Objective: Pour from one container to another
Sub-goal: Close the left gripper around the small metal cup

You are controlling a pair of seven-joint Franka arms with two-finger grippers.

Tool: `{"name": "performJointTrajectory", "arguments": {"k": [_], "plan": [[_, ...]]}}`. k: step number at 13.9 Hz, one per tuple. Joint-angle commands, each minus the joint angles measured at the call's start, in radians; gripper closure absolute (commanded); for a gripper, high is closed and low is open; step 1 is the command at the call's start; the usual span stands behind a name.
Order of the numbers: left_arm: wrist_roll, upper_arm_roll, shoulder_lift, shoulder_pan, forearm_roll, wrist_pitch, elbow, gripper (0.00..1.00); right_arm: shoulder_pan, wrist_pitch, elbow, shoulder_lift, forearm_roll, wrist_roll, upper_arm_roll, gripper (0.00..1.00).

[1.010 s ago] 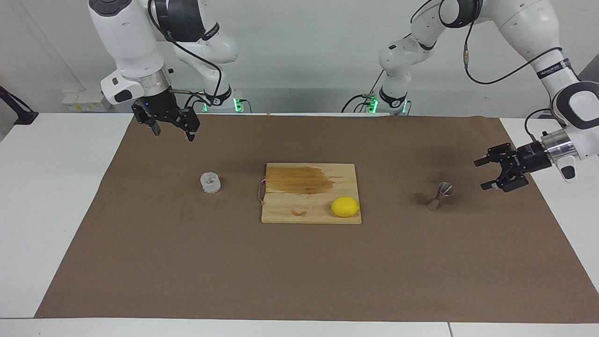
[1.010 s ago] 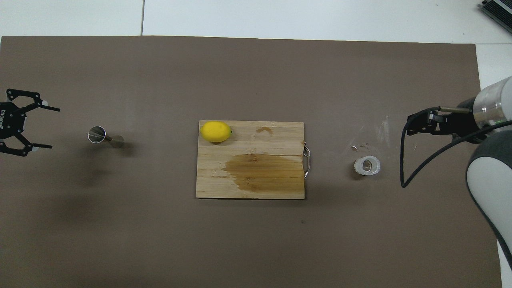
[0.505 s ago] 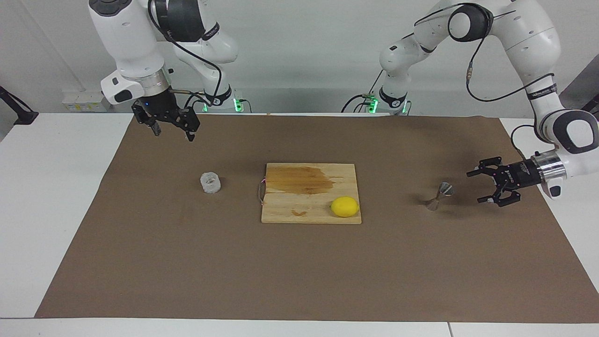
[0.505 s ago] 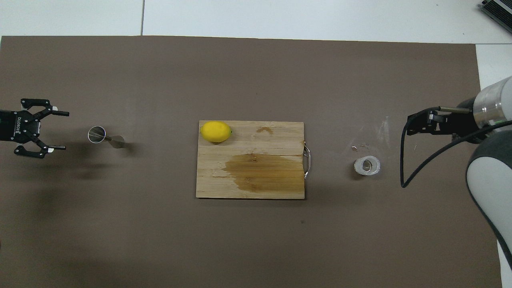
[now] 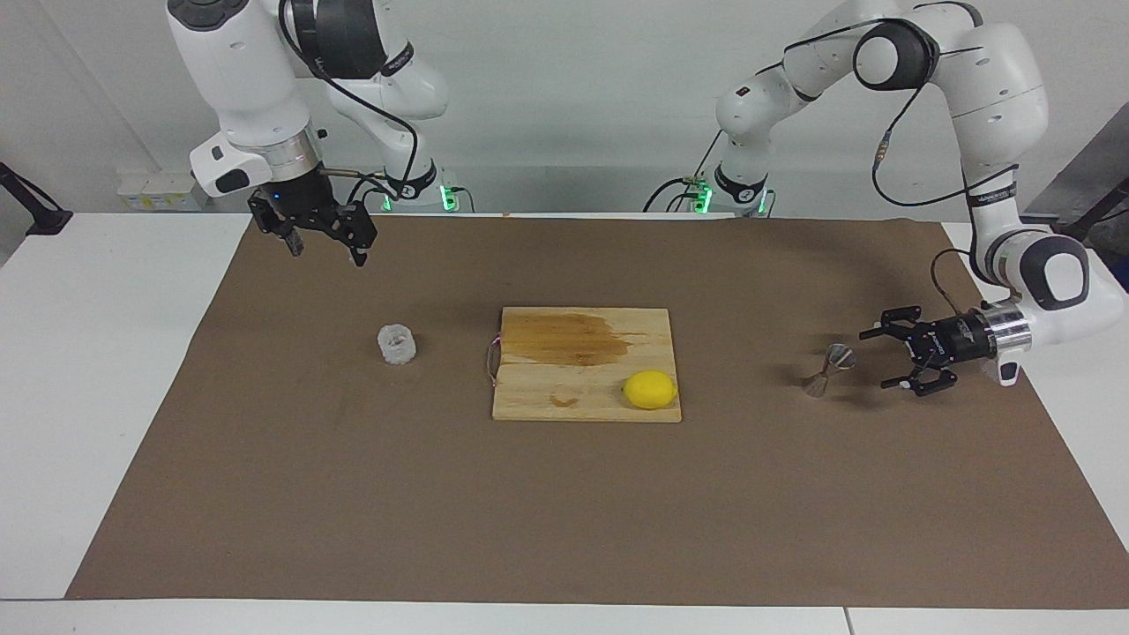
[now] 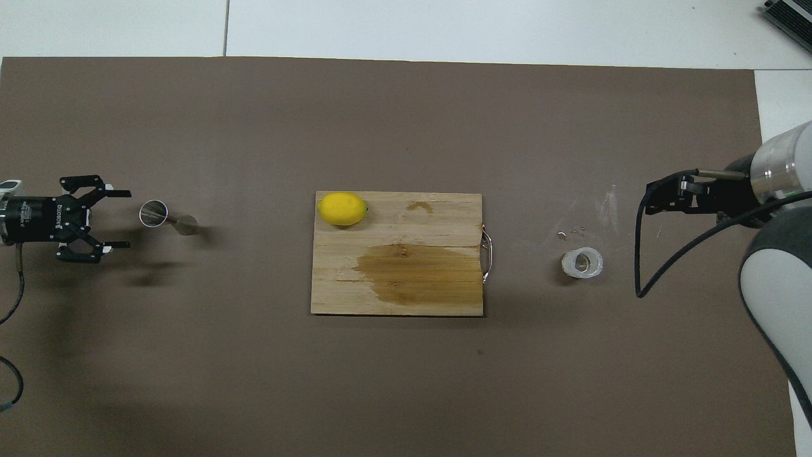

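Partly, right gripper (image 6: 650,197) cropped overhead.

White lettering reading "ROBOTIQ" runs along the black body of the left gripper (image 6: 120,218), at nine o'clock in the overhead view; no other text is legible.

So the little knobbly whitish glass cup (image 5: 396,344) sits upright on the brown mat toward the right arm's end. The shiny steel jigger (image 5: 827,369), hourglass-shaped, stands toward the left arm's end, well apart from the cup, untouched.
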Motion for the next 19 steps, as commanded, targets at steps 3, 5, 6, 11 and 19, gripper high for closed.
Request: {"name": "performJointTrajectory", "arguments": {"k": [3,5,6,11,19], "plan": [[0.099,-0.006,0.017,0.017,-0.077,-0.031,-0.049,0.0,-0.013,0.005,-0.011,-0.011,0.018,-0.027,0.004,0.0],[0.134,-0.006,0.024,0.015,-0.118,-0.029,-0.07,0.0,-0.013,0.005,-0.011,-0.011,0.018,-0.027,0.004,0.0],[0.15,-0.007,0.034,0.014,-0.135,-0.029,-0.073,0.0,-0.013,0.005,-0.011,-0.011,0.018,-0.027,0.004,0.0],[0.167,-0.012,0.037,0.0,-0.198,-0.028,-0.095,0.0,-0.014,0.005,-0.011,-0.011,0.018,-0.027,0.004,0.0],[0.168,-0.029,0.035,-0.015,-0.218,-0.025,-0.095,0.0,-0.013,0.005,-0.011,-0.011,0.018,-0.027,0.004,0.0]]}}
